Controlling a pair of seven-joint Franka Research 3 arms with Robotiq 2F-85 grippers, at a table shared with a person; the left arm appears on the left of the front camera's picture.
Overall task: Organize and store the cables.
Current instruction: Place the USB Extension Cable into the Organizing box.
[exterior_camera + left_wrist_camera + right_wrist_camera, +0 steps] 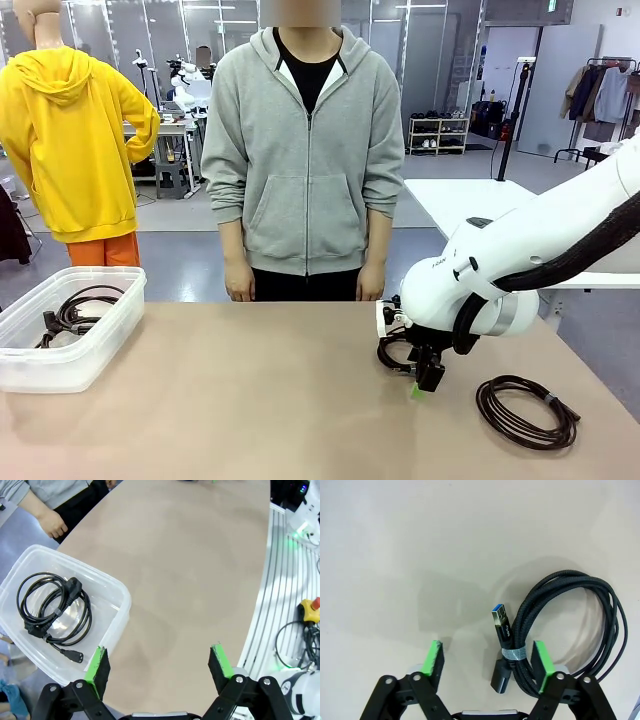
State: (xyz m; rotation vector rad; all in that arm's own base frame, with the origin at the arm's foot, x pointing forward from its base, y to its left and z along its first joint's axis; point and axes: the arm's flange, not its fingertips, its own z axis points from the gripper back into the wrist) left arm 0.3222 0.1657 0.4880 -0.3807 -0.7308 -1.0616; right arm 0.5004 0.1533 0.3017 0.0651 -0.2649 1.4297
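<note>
My right gripper (422, 385) is down at the table on the right, over a small dark coiled cable (393, 352). In the right wrist view its jaws (487, 655) stand open astride the banded side of that braided coil (570, 610), whose blue-tipped USB plug (500, 620) lies between the fingers. A second dark coil (525, 410) lies on the table further right. At the left, a black cable (75, 310) rests inside the clear plastic box (25, 365). My left gripper (160, 662) hangs open above the table beside that box (117, 625), which holds the coiled cable (52, 610).
A person in a grey hoodie stands at the far edge, hands (238, 290) hanging by the table. One of the person's hands (52, 525) is near the box in the left wrist view. The brown tabletop (250, 390) is bare between box and right arm.
</note>
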